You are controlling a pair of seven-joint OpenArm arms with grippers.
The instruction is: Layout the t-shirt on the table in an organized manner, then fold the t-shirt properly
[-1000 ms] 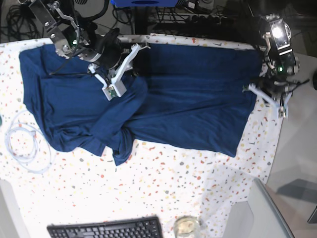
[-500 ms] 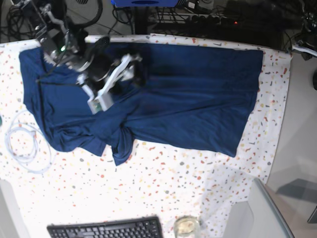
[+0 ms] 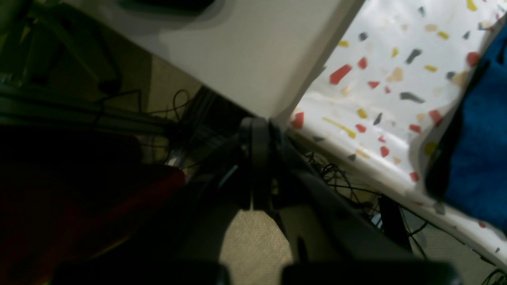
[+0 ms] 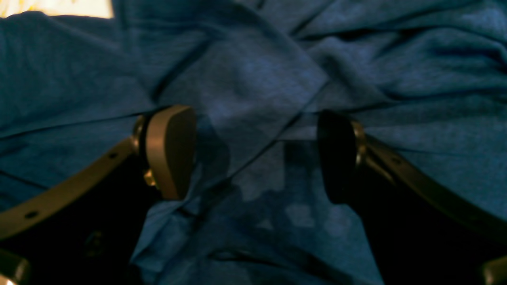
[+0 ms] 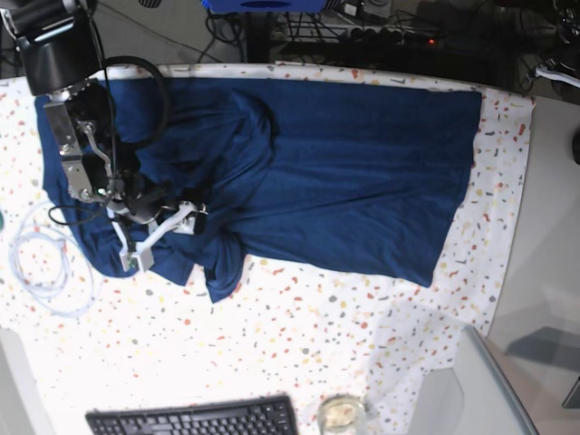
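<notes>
**T-shirt spread on tabletop, right pincer gaping over it**

Base view: your right pincer [image 5: 161,237] hangs spread over the bunched left part of the t-shirt [image 5: 344,172], which lies on the tabletop [image 5: 299,344].

Right wrist view: fingers [image 4: 170,150] wide apart, holding nothing, creased navy cloth between them.

Left wrist view: left pincer [image 3: 259,166] pressed together beyond the tabletop corner.

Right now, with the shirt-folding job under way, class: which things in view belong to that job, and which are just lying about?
Belong to the job:
- t-shirt, spread out, bunched at one end
- table with speckled cloth
- right tool, open over the bunched fabric

Just lying about:
- keyboard
- coiled white cable
- small glass jar
</notes>
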